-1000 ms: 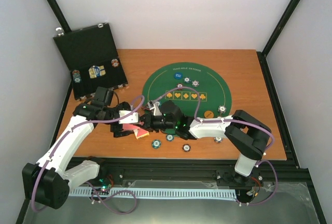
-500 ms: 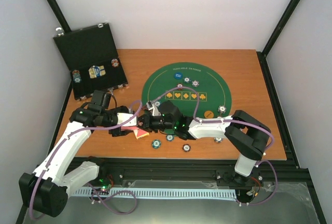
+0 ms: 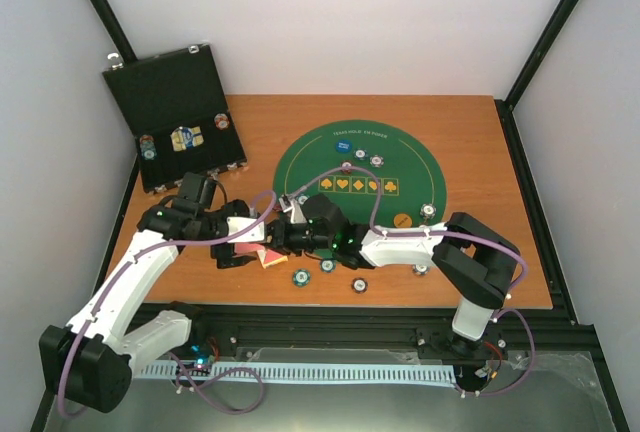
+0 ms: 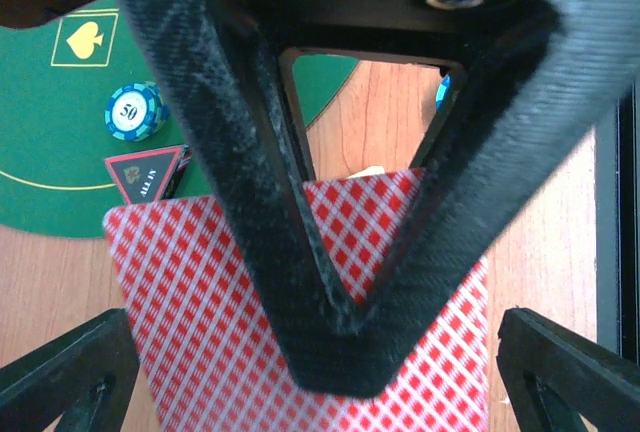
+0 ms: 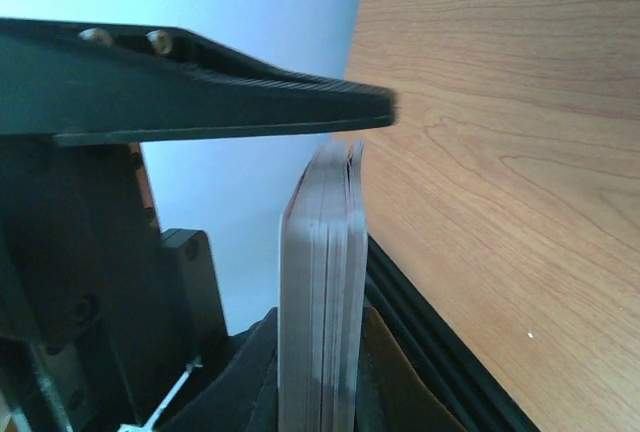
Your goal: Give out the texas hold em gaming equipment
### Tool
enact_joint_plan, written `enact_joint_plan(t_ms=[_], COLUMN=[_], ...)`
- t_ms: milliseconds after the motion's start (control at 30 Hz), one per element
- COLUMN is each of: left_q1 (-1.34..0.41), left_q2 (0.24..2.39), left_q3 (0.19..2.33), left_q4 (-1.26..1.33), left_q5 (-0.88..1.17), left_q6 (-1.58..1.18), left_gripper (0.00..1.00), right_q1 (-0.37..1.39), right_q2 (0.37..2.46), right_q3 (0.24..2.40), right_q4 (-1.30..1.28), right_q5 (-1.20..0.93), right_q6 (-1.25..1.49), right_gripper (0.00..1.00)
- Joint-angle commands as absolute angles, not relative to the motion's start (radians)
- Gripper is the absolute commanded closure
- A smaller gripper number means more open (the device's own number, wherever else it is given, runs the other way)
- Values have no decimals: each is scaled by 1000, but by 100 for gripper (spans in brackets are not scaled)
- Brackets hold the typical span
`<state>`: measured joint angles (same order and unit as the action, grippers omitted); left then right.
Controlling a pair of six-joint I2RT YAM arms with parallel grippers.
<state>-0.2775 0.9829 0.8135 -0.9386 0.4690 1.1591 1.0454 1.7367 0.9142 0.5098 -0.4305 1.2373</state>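
Observation:
My right gripper (image 3: pixel 276 241) is shut on a deck of red-backed playing cards (image 5: pixel 320 272), held edge-on between its jaws (image 5: pixel 318 362). In the left wrist view one right finger (image 4: pixel 340 282) lies across the top card (image 4: pixel 190 302). My left gripper (image 4: pixel 320 392) is open, its fingertips (image 4: pixel 60 372) either side of the deck; in the top view it (image 3: pixel 243 249) meets the right gripper at the mat's left edge. A teal 50 chip (image 4: pixel 134 111) and a dark triangular marker (image 4: pixel 145 172) lie on the green mat (image 4: pixel 60 172).
The green mat (image 3: pixel 420 177) carries a blue button (image 3: pixel 344 146), an orange button (image 3: pixel 401 220) and several chips (image 3: pixel 360 155). More chips (image 3: pixel 300 277) lie on the wood near the front edge. An open black case (image 3: pixel 165 87) with chips stands at the back left.
The left arm has shifted slightly, elbow dipping and rising again. Both grippers stay together at the deck.

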Motion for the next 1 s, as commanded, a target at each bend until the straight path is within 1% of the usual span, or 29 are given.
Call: enact_joint_plan(t_ms=[0,67,133,200,367,433,833,967], left_q1=[-285,-285,-285,-285,-286,-286,-286,-285], left_q2=[1009,1021,1021,1013,990,987,956,934], left_q3=[817,823,827,826,825,828,822,817], left_q4=[-941,-941,-943,-940,-936,-936,-910,-907], left_q5=[502,498,494,492,478,473,464,458], left_q6=[1182,1183,1186,1194,1201,1205,1210,1217], left_gripper=[0,1,5,12,35,41,43,44], right_q1=[1070,1072,1072,1072,1072,1072,1073,1072], right_q2=[1738,1730,1722,1718,1728,1731,1732,1731], right_q3=[966,966,958,951,940,940,933,940], right_q4=[539,527,520,517,527,526,460,390], right_q5=[-438,-432,-425,-420,-417,-416,-386,-360], right_q6=[1211,1209,1209,1210,1222,1223,1214,1195], right_gripper=[97,97,97,97,97,97,97,97])
